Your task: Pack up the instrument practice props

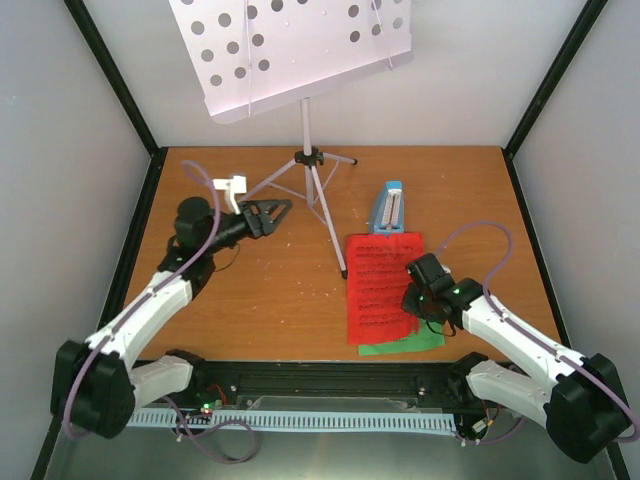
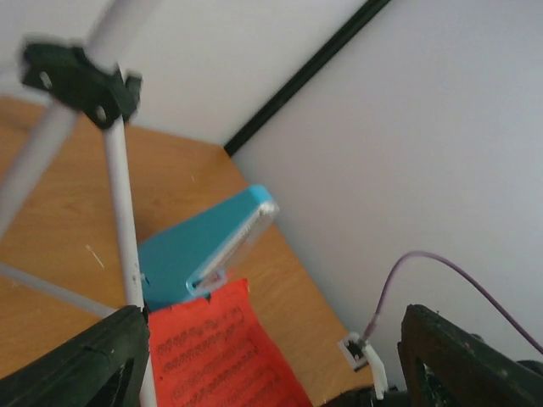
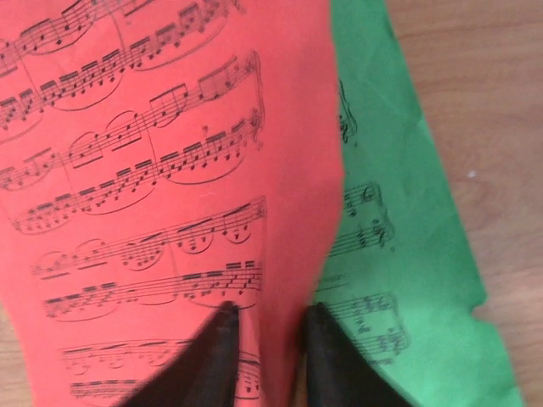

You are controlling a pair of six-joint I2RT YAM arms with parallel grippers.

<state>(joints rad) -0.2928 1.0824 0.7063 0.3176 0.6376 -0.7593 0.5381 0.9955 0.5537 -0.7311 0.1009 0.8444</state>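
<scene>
At table (image 1: 270, 300) left: L gripper (image 1: 280, 215) raised, jaws wide apart, holding nothing, just beside a tripod leg.
Back centre: music stand (image 1: 300, 45) upright on its tripod, pale perforated tray tilted at top.
Right of stand: blue metronome (image 1: 388, 207) upright, touching red page's far edge.
Front right: red page (image 1: 380, 285) flat, over green page (image 1: 405, 343); green shows at near & right edges.
R gripper (image 3: 270, 318): at red page's right edge, jaws nearly together, edge in the gap; can't tell if pinched.

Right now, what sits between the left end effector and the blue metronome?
One silver leg of the music stand stands between them, plain in the left wrist view.
</scene>
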